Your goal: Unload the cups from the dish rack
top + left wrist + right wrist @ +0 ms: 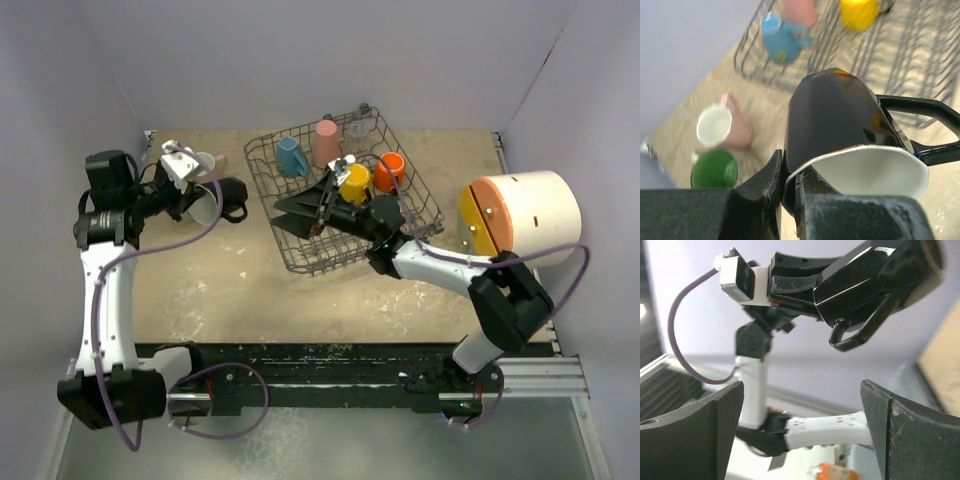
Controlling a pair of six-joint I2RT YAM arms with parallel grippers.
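Rack (320, 262) is sitting skewed at mid-worktop (200, 290). Bare tan surface is lying open in front of it and to its left, with pale walls closing in on three sides. Left jaws are pinching the rim of the black mug (830, 115), tilted, off the rack's left edge, near a pink mug (727, 127) and a green-lined mug (715, 170). Right jaws are gaping wide and empty within the rack's left half. Blue mug (291, 157), yellow mug (354, 182), orange mug (390, 168), tumbler (326, 142) and glass (358, 125) are standing in the rack. White cylinder (535, 215) is lying at the right edge.
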